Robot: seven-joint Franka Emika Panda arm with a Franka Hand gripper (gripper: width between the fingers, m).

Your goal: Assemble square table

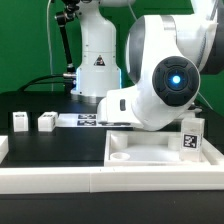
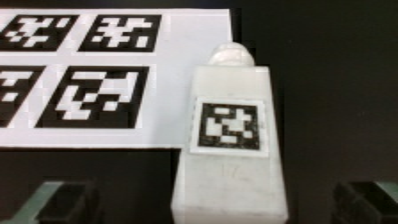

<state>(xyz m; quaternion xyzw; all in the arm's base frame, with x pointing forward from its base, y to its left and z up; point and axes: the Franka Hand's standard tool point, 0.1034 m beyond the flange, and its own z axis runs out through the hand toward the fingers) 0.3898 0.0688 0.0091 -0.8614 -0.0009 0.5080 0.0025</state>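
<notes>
**Leg lies between the wide-spread fingers**

A small white plastic block leg (image 2: 228, 130), with a black-and-white tag on its upper face, lies flat on the black bench (image 2: 329, 90). It runs lengthwise between the two dark fingers (image 2: 54, 200) of the hand (image 2: 210, 203). The hand is spread wide, each finger clear of the leg's sides and gripping nothing. The far part of the leg lies over the right edge of the flat white marker board (image 2: 107, 137); whether they touch I cannot tell.

In the exterior view, the large white square tray-like tabletop (image 1: 150, 152) rests at the exterior view's right. A second leg (image 1: 20, 122) and a third leg (image 1: 46, 122) stand well apart from it at the left. The bulky white arm (image 1: 160, 80) hides the hand. A long low white border wall (image 1: 60, 180) runs along the front, and a green backdrop (image 1: 30, 40) hangs behind.
</notes>
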